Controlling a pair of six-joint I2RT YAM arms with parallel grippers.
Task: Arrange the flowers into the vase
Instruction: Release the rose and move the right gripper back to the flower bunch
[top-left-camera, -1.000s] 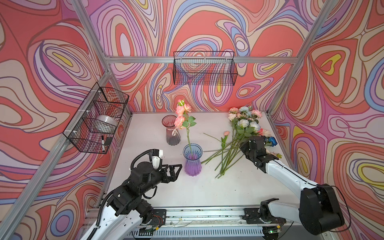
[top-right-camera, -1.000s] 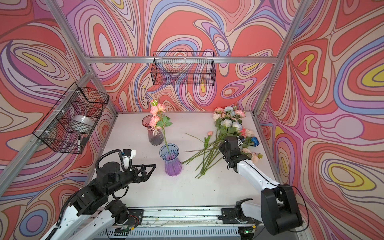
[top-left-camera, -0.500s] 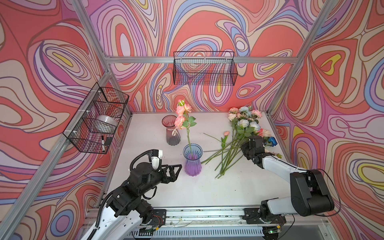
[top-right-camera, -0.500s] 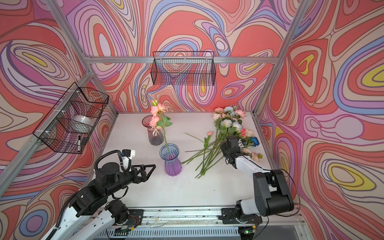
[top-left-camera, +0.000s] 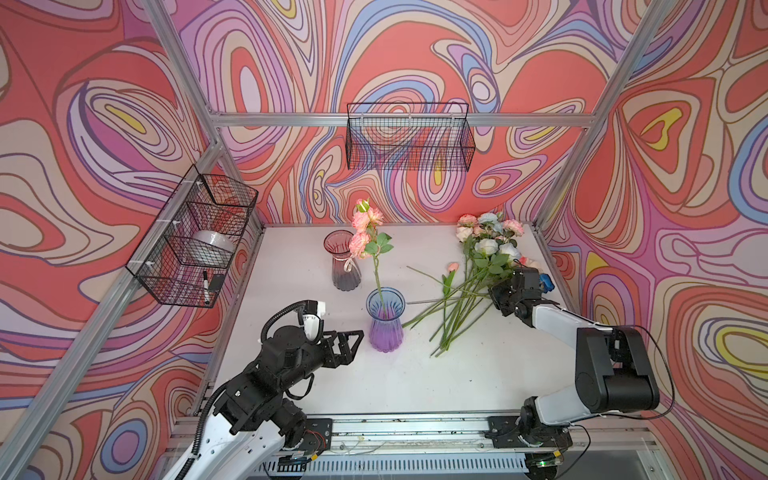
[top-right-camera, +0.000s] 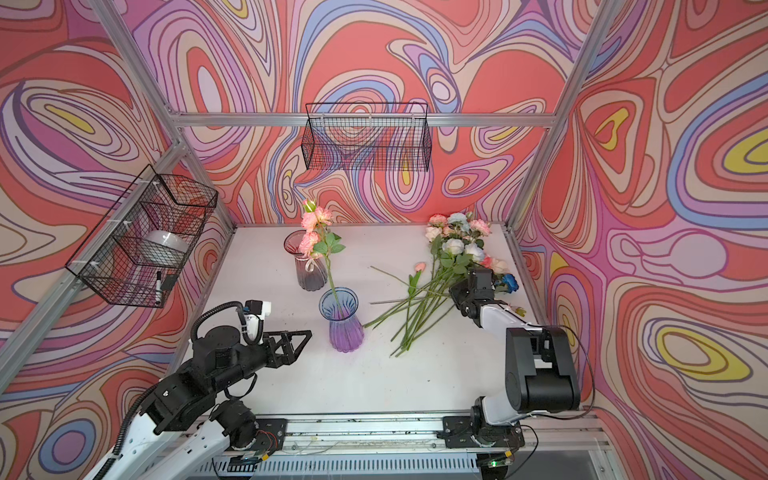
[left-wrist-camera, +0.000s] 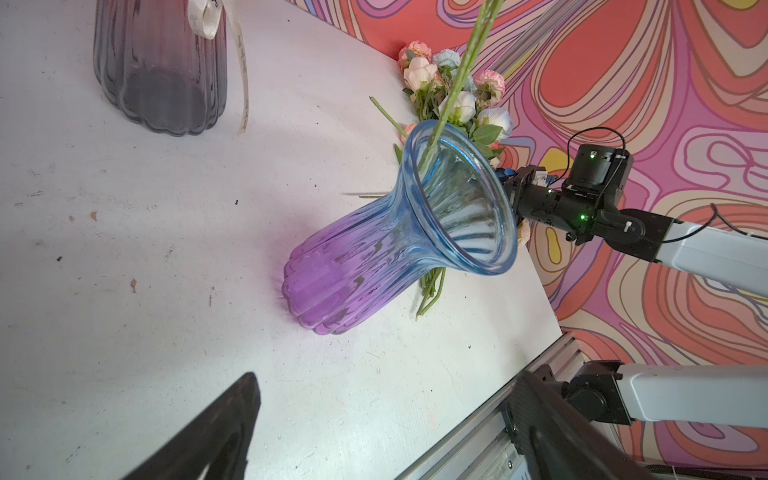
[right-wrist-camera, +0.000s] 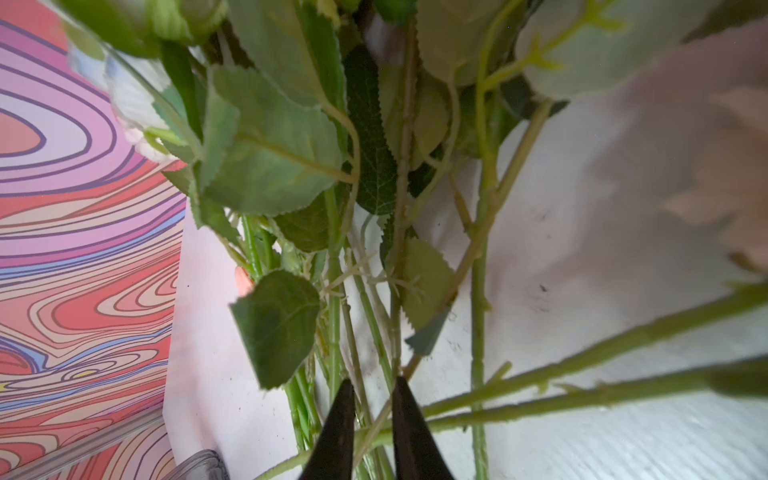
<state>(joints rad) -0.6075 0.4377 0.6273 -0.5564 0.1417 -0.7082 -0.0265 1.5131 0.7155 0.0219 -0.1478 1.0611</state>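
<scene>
Flowers (top-left-camera: 482, 266) lay at my right gripper (right-wrist-camera: 374, 399), stems toward the vase (top-left-camera: 385, 320); its jaws were still slightly open, left gripper (top-left-camera: 357, 334) agape.

Your two arms: one mostly black, one mostly white.
Your left arm (top-left-camera: 282, 365) is built of blocky black joint housings above a white lower link, with a ribbed black hose (top-left-camera: 274, 322) looping to a small white camera block (top-left-camera: 314, 309). Its left gripper (top-left-camera: 360, 334) has black, skeletal triangular finger frames. Your right arm (top-left-camera: 555, 326) has smooth white links between black joints, a big black elbow housing (top-left-camera: 615, 374), a thin black cable (top-left-camera: 656, 343) and green lights (left-wrist-camera: 583, 217) at the wrist. The right gripper (right-wrist-camera: 372, 384) ends in dark pointed fingers. Both arms stand on black bolted base plates (top-left-camera: 505, 428).
</scene>
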